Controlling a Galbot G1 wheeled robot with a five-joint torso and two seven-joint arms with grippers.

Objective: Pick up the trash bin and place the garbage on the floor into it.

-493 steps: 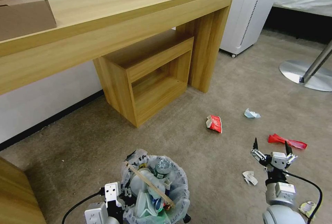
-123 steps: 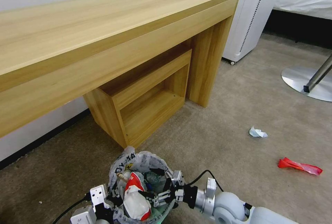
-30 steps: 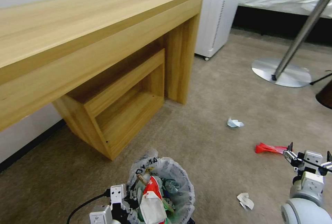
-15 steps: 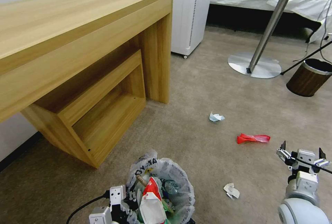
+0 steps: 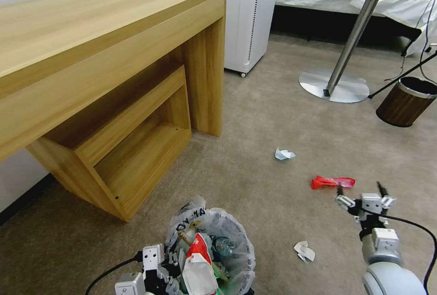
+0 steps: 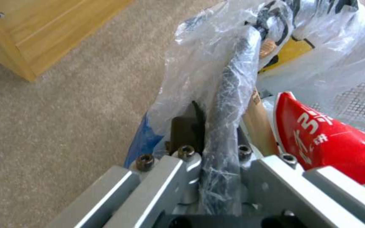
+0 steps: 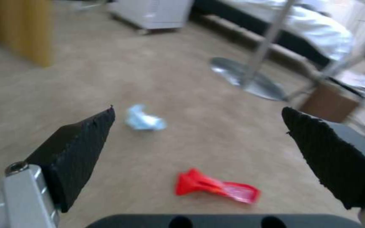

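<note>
The trash bin (image 5: pixel 214 258) is cut off by the lower edge of the head view, so its base is not visible. The left gripper (image 5: pixel 157 273), beside the bin, is also cut there. In the left wrist view the bin's dark rim (image 6: pixel 229 114) is wrapped in the plastic bag (image 6: pixel 317 47). The bin's contents hide one another; the print on the red packet (image 6: pixel 317 139) is unreadable.

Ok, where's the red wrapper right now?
The red wrapper lies on the carpet at the head view's right, just beyond the open right hand, near the crumpled blue-white scrap.
</note>
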